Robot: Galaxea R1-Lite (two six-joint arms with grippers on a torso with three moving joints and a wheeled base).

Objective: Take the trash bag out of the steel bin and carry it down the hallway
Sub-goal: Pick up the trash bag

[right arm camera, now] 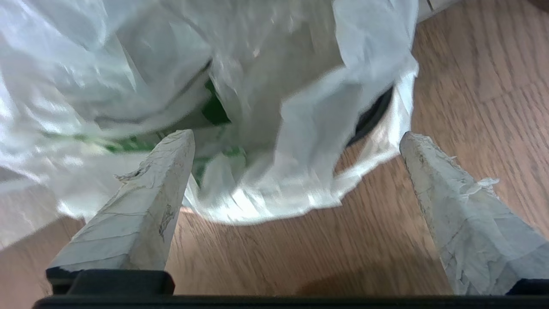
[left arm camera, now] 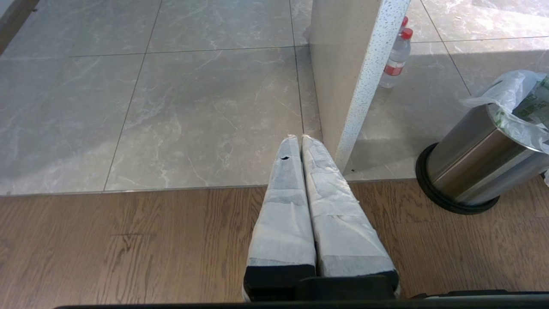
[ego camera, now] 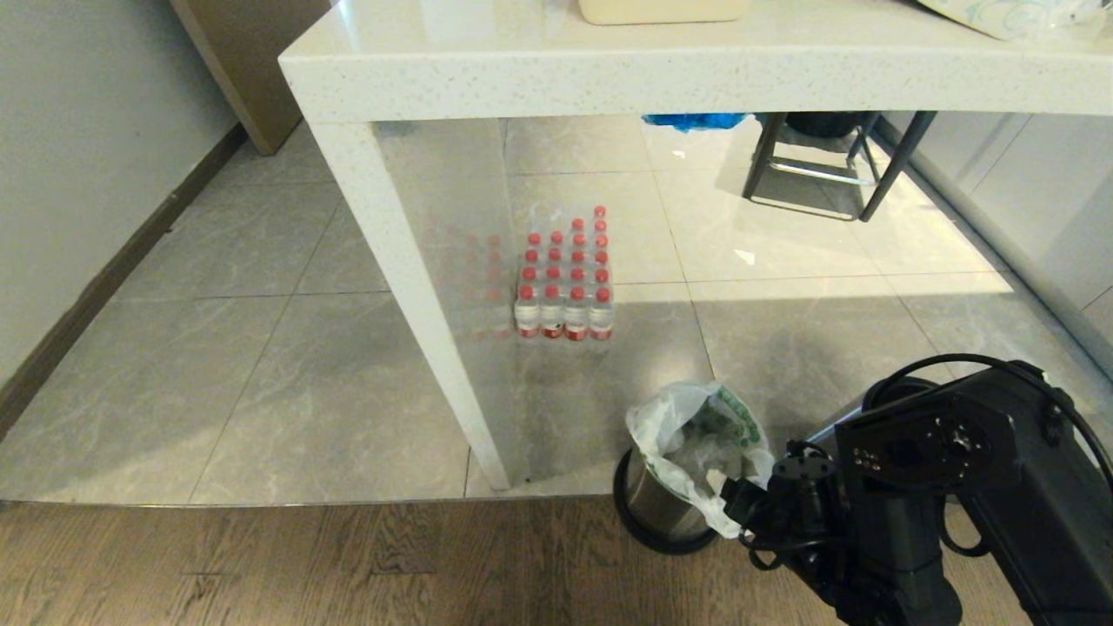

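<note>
Now right gripper (right arm camera: 296,141) jaws wide at trash bag (right arm camera: 257,128) rim.

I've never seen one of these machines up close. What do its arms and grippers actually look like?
The right arm is chunky matte black, built of boxy segments with round joint covers and loose black cables looping over it. Each gripper, left gripper and right gripper, has two long wedge-shaped fingers on a black base, wrapped in worn whitish tape, frayed and scuffed.

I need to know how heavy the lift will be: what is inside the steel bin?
Only the trash bag, white with green print, lining the steel bin and spilling over its rim. The crumpled plastic hides whatever lies deeper inside.
</note>
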